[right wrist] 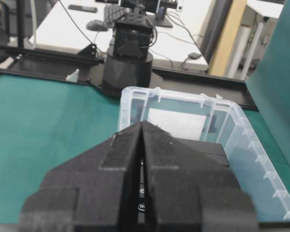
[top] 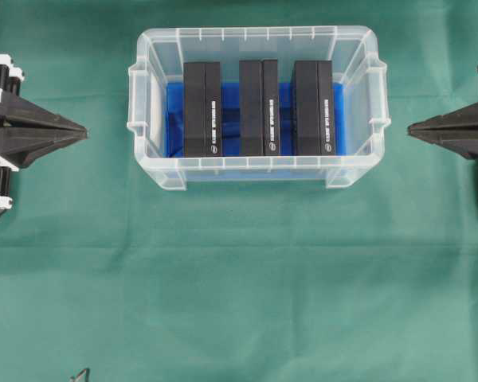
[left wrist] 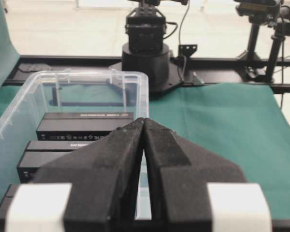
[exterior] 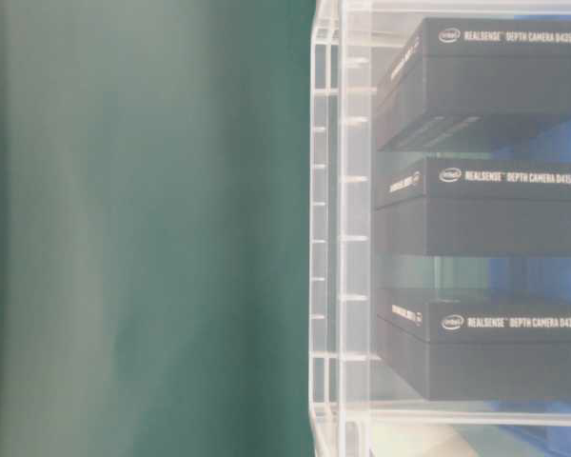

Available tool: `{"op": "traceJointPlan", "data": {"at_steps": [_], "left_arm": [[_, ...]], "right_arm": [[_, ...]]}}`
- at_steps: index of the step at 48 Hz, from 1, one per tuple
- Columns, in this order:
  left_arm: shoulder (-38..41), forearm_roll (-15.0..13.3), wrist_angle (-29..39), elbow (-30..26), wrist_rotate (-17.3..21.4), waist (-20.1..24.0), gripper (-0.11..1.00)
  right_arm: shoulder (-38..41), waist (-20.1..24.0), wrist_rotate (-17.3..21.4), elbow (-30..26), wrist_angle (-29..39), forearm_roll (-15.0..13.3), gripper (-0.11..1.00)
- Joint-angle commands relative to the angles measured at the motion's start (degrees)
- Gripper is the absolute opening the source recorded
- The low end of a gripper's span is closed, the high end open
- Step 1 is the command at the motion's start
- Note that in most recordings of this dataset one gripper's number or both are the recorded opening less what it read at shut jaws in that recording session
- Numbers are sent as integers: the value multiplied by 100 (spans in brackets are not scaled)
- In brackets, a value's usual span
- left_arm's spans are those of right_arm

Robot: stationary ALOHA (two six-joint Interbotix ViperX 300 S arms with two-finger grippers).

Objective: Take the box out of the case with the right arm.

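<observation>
Closed right jaws (right wrist: 142, 126) hide most boxes (top: 262, 107) inside the case (top: 358, 177); left jaws (left wrist: 144, 122) closed too.

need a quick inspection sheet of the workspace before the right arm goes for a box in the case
surface: green cloth covers the table, a few soft creases.
job's things: clear case sits at the top middle of the overhead view, blue lining on its floor; three black boxes stand side by side inside: left box, middle box, right box. None lifted yet.
clutter: a small dark object at the bottom edge, too small to identify.
grippers: left gripper and right gripper both shut, empty, apart from the case, one on each side, fingers pointing at it.
cables: cables behind the opposite arm's base in the left wrist view.
surroundings: desk with keyboard and mouse beyond the table.
</observation>
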Motion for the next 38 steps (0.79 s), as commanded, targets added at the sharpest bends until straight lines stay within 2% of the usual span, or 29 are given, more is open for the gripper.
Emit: {"op": "traceJointPlan", "data": {"at_steps": [1, 12, 20, 38], "left_arm": [[26, 123, 0, -105, -18, 18, 0], [18, 123, 167, -193, -26, 18, 0], [-44, 123, 396, -598, -167, 18, 0], [0, 123, 2698, -2426, -229, 18, 0]], "right_arm": [[26, -18, 26, -114, -26, 9, 0], [44, -18, 88, -431, 475, 9, 0], [44, -18, 141, -949, 1020, 9, 0], [272, -18, 149, -2812, 2813, 26, 0]]}}
